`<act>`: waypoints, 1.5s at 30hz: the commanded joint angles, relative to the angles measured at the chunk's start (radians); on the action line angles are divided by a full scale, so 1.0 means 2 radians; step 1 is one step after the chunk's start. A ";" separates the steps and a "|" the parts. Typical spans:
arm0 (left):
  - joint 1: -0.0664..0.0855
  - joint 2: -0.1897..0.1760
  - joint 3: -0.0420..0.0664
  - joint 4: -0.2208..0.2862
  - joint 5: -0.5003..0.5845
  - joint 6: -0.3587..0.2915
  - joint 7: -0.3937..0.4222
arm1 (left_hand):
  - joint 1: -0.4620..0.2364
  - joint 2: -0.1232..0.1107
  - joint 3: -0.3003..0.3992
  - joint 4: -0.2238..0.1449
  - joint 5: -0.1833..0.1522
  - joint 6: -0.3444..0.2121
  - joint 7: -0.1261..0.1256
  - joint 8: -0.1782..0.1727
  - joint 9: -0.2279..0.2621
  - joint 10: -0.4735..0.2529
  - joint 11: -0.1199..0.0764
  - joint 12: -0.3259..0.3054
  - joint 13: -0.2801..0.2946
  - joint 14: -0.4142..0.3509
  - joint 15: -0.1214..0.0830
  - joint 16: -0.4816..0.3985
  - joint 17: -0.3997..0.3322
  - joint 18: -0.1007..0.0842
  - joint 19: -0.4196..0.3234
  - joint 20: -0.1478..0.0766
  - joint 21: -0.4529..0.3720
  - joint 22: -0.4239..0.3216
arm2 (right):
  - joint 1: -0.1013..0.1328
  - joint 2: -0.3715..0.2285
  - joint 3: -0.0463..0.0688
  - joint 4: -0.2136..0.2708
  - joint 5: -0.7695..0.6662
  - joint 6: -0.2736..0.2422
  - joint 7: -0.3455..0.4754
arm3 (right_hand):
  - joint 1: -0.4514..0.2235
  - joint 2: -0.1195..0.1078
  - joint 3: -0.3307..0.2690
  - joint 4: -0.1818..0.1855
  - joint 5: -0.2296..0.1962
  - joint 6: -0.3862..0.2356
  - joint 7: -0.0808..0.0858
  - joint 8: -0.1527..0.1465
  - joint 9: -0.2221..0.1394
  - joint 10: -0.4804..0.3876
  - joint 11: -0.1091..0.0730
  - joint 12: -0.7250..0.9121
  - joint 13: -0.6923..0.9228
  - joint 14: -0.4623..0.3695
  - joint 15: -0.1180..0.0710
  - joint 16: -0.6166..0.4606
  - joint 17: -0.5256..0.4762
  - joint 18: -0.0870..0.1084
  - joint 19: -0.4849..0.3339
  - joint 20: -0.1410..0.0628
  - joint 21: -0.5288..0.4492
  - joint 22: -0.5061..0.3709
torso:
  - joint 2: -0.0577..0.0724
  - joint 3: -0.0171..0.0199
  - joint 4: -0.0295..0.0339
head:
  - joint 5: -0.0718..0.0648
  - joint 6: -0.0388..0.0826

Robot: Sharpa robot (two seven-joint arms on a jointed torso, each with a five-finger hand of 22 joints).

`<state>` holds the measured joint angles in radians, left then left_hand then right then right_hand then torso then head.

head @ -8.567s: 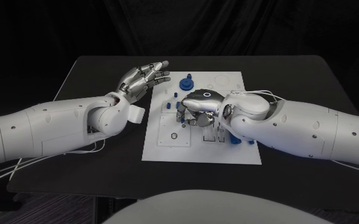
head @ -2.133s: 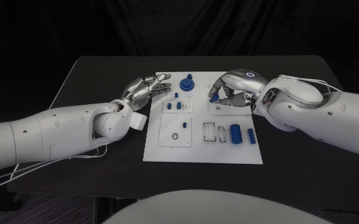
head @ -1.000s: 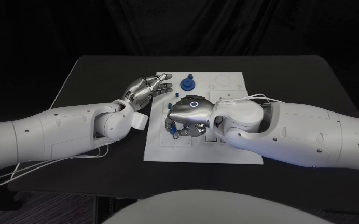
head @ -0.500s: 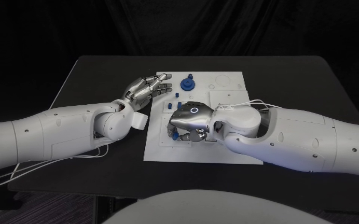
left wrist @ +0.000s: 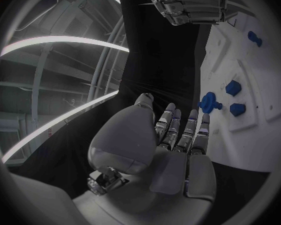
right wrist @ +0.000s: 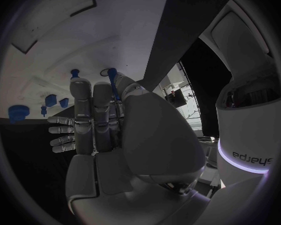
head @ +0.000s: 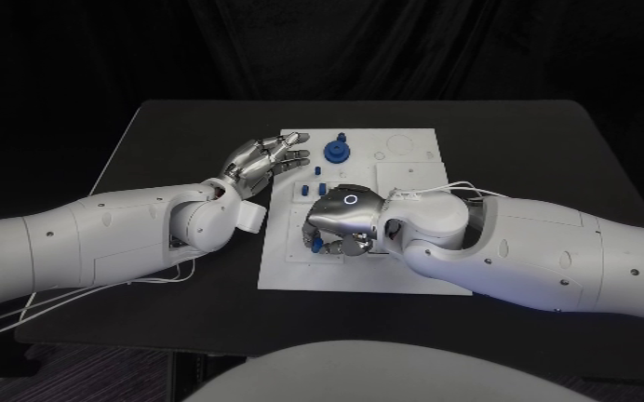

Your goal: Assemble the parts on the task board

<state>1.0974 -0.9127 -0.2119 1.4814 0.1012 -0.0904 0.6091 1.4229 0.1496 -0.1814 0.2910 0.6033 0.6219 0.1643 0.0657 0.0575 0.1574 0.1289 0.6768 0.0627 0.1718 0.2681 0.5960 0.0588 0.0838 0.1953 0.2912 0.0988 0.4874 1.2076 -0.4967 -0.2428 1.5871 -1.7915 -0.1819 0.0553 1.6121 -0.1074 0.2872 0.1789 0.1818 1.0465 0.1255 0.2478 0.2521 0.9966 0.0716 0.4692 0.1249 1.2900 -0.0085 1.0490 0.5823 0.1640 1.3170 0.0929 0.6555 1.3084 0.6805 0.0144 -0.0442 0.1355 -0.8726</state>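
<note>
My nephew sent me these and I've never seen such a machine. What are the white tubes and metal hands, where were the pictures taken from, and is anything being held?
The tubes are a robot's two arms, each ending in a metal hand. One picture looks down from its head; two come from cameras at its wrists. On the black table lies a white task board with small blue parts. The right hand pinches a blue part over the board. The left hand hovers open beside it, holding nothing.
</note>
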 commanded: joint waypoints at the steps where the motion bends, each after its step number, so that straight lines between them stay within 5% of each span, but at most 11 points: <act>1: -0.001 0.001 0.000 0.000 0.003 0.006 0.003 | 0.003 0.001 0.004 0.000 0.003 0.000 0.002 0.002 0.000 -0.001 0.003 0.001 0.000 -0.002 0.002 0.000 0.001 -0.005 0.004 0.001 0.003 0.000 | -0.003 -0.002 -0.001 -0.001 -0.005 0.002 -0.014 | -0.003 0.002 0.002 -0.002 0.002 0.001 0.002 0.004 0.002 0.000 0.000 0.000 0.000 -0.004 0.001 -0.003 -0.001 -0.008 -0.001 0.000 -0.003 0.033 | 0.000 0.0002 0.0001 | -0.001 0.000; 45: -0.004 0.001 0.000 -0.003 0.002 0.013 -0.007 | 0.005 -0.001 0.005 -0.001 0.004 0.003 0.003 0.002 0.001 -0.002 0.005 0.001 0.000 -0.004 0.002 0.000 0.000 -0.005 0.006 0.001 0.004 0.002 | -0.003 0.004 -0.001 -0.009 -0.005 -0.012 -0.031 | -0.006 0.003 0.004 -0.009 0.004 0.006 0.001 0.012 0.011 -0.004 0.000 -0.003 0.001 -0.008 0.001 -0.004 -0.001 -0.006 -0.005 0.001 -0.009 0.032 | 0.000 0.0000 0.0004 | -0.004 0.000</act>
<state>1.0914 -0.9126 -0.2119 1.4740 0.1013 -0.0815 0.5899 1.4229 0.1496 -0.1787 0.2883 0.6070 0.6254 0.1679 0.0657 0.0574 0.1537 0.1326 0.6767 0.0627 0.1682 0.2716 0.5959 0.0587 0.0840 0.1991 0.2950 0.1027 0.4897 1.2039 -0.4898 -0.2441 1.5698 -1.7922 -0.2048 0.0178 1.5970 -0.1081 0.2967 0.1664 0.1843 1.0527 0.1280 0.2672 0.2737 0.9966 0.0716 0.4689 0.1265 1.2834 -0.0078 1.0454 0.5790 0.1641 1.3134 0.0966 0.6415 1.3084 0.6803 0.0144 -0.0433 0.1290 -0.8726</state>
